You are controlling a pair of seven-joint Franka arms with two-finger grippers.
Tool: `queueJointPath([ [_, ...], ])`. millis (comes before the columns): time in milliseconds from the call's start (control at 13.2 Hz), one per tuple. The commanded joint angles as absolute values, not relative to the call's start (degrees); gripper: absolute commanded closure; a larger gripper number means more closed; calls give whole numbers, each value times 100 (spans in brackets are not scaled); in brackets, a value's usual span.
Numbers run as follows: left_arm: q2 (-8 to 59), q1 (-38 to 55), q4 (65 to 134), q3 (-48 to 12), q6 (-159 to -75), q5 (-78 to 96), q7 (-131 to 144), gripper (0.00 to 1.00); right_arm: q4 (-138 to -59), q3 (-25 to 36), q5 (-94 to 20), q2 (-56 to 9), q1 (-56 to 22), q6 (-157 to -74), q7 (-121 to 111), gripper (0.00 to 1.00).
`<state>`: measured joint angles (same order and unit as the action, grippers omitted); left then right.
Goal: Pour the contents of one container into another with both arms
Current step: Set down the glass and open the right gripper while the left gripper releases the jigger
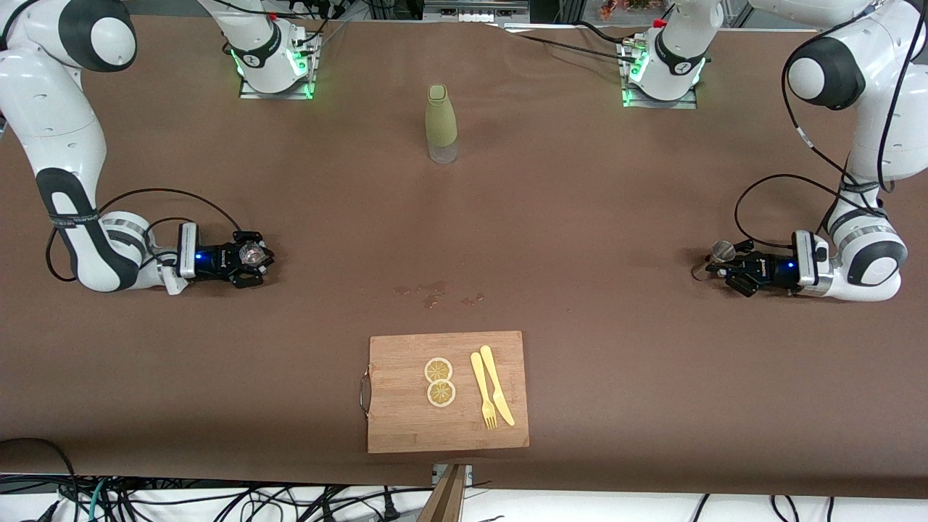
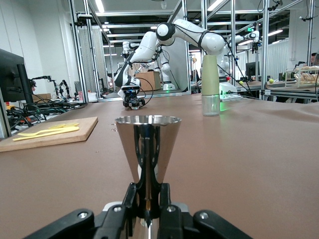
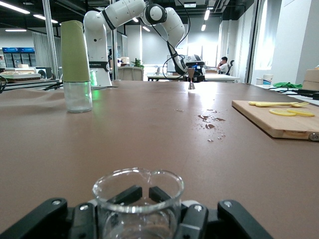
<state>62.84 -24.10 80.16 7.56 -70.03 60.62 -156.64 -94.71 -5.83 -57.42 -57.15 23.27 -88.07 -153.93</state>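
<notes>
1. Left pincer (image 1: 714,267): low at the desk (image 1: 580,217), near the edge at the left arm's end. Its fingers (image 2: 144,191) are pinched on the narrow waist of the steel jigger (image 2: 148,144), which stands upright with its mouth up. Judgement: holding at the waist leaves the rim free for tipping.

2. Jigger contents: the left wrist view shows only the outer wall of the upper cone. Whether it holds liquid cannot be told.

3. Right pincer (image 1: 255,255): low at the desk, near the edge at the right arm's end. It is closed around the small glass cup (image 3: 138,199), fingers (image 3: 124,195) visible through the wall on either side. The cup is upright, with a pouring lip on its rim.

4. Cup contents: no liquid level is plain through the glass; it appears empty or nearly so, not certain.

5. Judgement: both vessels are gripped and well apart, one at each end of the desk. The arms are setting them down there to let go.

6. Green bottle (image 1: 441,123): upright near the middle of the edge by the arm bases, untouched.

7. Wet spots (image 1: 435,293) on the desk centre, nearer the front edge.

8. Cutting board (image 1: 406,420) at the front edge, carrying two lemon slices (image 1: 439,381), a fork (image 1: 483,391) and a knife (image 1: 497,384).
</notes>
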Motion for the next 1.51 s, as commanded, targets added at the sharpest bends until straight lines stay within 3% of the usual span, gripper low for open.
queueJointPath([
  [0, 6354, -2417, 8095, 782, -6961, 5906, -16392, 100, -9475, -642, -5722, -5801, 2443, -8701, -15478, 0],
  [227, 6398, -2426, 8086, 826, -7005, 5906, -16374, 100, -9440, -432, -5687, -5705, 2443, -8649, -15372, 0],
  [378, 6398, -2426, 8077, 914, -7022, 5906, -16348, 76, -9422, -203, -5582, -5660, 2435, -8491, -15293, 0],
  [454, 6398, -2426, 8042, 940, -7040, 5906, -16348, 23, -9404, -98, -5451, -5617, 2435, -8421, -15276, 0],
  [530, 6398, -2434, 8016, 949, -7049, 5906, -16339, 0, -9404, 25, -5371, -5538, 2435, -8350, -15275, 0],
  [833, 6372, -2452, 7972, 1081, -7277, 5933, -15988, 0, -9361, 439, -4924, -4959, 2426, -8086, -14321, 0],
  [1135, 6302, -2452, 7945, 1125, -7304, 5924, -15568, 0, -9115, 440, -4106, -4194, 2373, -8060, -12546, 0],
  [1438, 6109, -2400, 6981, 1450, -7295, 5426, -13568, 0, -8861, 404, -3166, -3386, 2137, -7823, -10517, 0],
])
